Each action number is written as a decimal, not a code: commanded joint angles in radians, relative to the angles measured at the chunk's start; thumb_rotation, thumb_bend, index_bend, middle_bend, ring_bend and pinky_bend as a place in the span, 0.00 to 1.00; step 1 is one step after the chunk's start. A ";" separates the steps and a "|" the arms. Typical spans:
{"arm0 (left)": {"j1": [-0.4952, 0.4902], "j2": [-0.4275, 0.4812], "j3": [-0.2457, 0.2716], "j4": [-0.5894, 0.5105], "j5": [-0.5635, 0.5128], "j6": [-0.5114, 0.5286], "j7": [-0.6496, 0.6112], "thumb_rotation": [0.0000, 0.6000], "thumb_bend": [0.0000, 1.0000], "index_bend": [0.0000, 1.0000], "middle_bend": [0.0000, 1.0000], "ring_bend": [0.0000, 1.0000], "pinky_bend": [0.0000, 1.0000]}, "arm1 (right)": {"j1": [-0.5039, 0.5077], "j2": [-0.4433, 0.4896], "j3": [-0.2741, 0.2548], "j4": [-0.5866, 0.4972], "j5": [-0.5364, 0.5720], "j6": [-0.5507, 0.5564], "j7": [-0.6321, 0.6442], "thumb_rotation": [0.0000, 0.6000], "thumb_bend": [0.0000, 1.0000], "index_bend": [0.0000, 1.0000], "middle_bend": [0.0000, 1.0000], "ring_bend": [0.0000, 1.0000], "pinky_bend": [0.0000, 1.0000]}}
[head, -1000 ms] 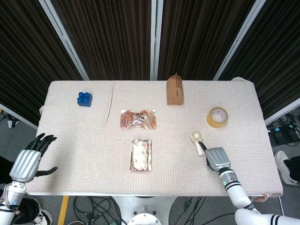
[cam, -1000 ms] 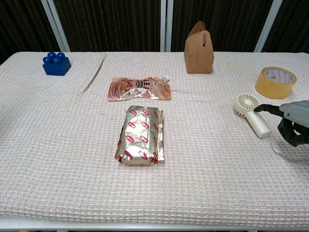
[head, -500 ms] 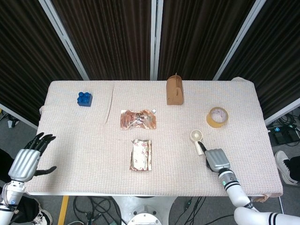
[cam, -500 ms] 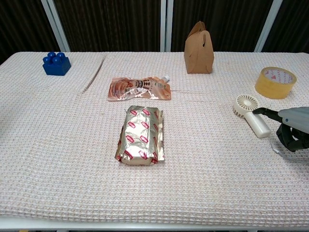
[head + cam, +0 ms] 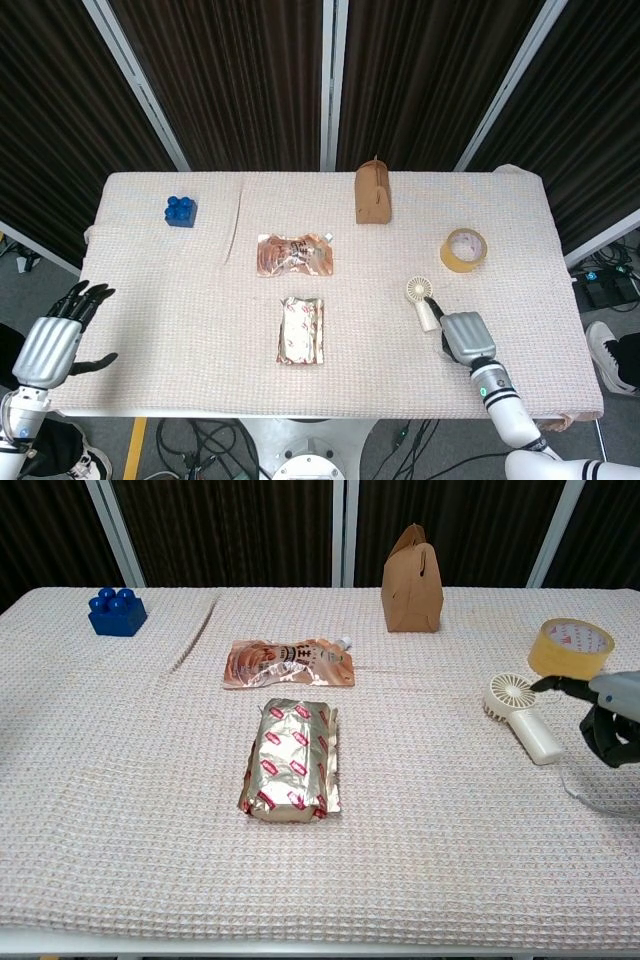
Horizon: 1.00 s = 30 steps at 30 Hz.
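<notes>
Since a second ago the right hand has lifted and drawn a little toward 3 o'clock, off the handle of the small white fan, which has not shifted.

Head view: the right hand hovers just at 4 o'clock of the fan, its back to the camera and its fingers hidden beneath, so how far they part cannot be told from here. The left hand hangs off the desk edge at 8 o'clock, fingers spread apart, holding nothing. A tape roll lies at 1 o'clock of the fan.

Chest view: the right hand shows at the 3 o'clock edge, fingers curled downward, index finger stretched toward the fan head, clamped on nothing and seemingly not touching it. The fan lies flat, handle pointing to 5 o'clock, with the tape roll close behind it.
</notes>
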 commanded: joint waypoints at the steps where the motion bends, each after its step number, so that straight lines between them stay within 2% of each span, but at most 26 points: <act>1: 0.003 0.001 0.001 -0.007 0.000 0.004 0.007 1.00 0.00 0.12 0.10 0.03 0.22 | -0.041 0.064 0.005 -0.062 -0.086 0.092 0.036 1.00 1.00 0.00 0.97 0.91 0.85; 6: 0.009 0.004 0.005 -0.020 0.002 0.009 0.023 1.00 0.00 0.12 0.10 0.03 0.22 | -0.107 0.154 -0.009 -0.105 -0.192 0.199 0.110 1.00 1.00 0.00 0.97 0.91 0.85; 11: 0.015 0.006 0.004 -0.029 -0.002 0.015 0.037 1.00 0.00 0.12 0.10 0.03 0.22 | -0.198 0.229 -0.025 -0.080 -0.305 0.333 0.232 1.00 1.00 0.00 0.96 0.90 0.85; 13: 0.017 0.006 0.005 -0.034 -0.002 0.016 0.043 1.00 0.00 0.12 0.10 0.03 0.22 | -0.231 0.234 -0.031 -0.021 -0.369 0.384 0.311 1.00 1.00 0.00 0.90 0.87 0.84; 14: 0.017 0.005 0.005 -0.036 -0.001 0.016 0.046 1.00 0.00 0.12 0.10 0.03 0.22 | -0.243 0.237 -0.037 0.003 -0.386 0.395 0.343 1.00 0.98 0.00 0.83 0.82 0.80; 15: 0.018 0.005 0.006 -0.038 0.000 0.017 0.049 1.00 0.00 0.12 0.10 0.03 0.22 | -0.254 0.243 -0.047 0.027 -0.400 0.398 0.370 1.00 0.89 0.00 0.70 0.67 0.68; 16: 0.020 0.005 0.007 -0.041 0.002 0.020 0.054 1.00 0.00 0.12 0.10 0.03 0.22 | -0.266 0.255 -0.060 0.055 -0.408 0.395 0.379 1.00 0.76 0.00 0.53 0.48 0.52; 17: 0.021 0.005 0.008 -0.044 0.004 0.022 0.057 1.00 0.00 0.12 0.10 0.03 0.22 | -0.275 0.264 -0.065 0.071 -0.400 0.394 0.363 1.00 0.58 0.00 0.34 0.27 0.33; 18: 0.023 0.005 0.009 -0.047 0.006 0.025 0.061 1.00 0.00 0.12 0.10 0.03 0.22 | -0.285 0.269 -0.065 0.082 -0.393 0.400 0.342 1.00 0.36 0.00 0.15 0.09 0.14; 19: 0.025 0.005 0.010 -0.050 0.009 0.028 0.064 1.00 0.00 0.12 0.10 0.03 0.22 | -0.295 0.269 -0.065 0.090 -0.389 0.407 0.337 1.00 0.19 0.00 0.04 0.01 0.04; 20: 0.028 0.005 0.011 -0.053 0.012 0.032 0.068 1.00 0.00 0.12 0.10 0.03 0.22 | -0.307 0.268 -0.065 0.098 -0.394 0.417 0.360 1.00 0.09 0.00 0.00 0.00 0.00; 22: 0.032 0.005 0.013 -0.059 0.016 0.039 0.076 1.00 0.00 0.12 0.10 0.03 0.22 | -0.327 0.269 -0.065 0.122 -0.415 0.440 0.399 1.00 0.01 0.00 0.00 0.00 0.00; 30: 0.045 0.010 0.008 -0.067 0.032 0.073 0.091 1.00 0.00 0.12 0.10 0.03 0.21 | -0.376 0.261 -0.048 0.167 -0.467 0.513 0.444 1.00 0.00 0.00 0.00 0.00 0.00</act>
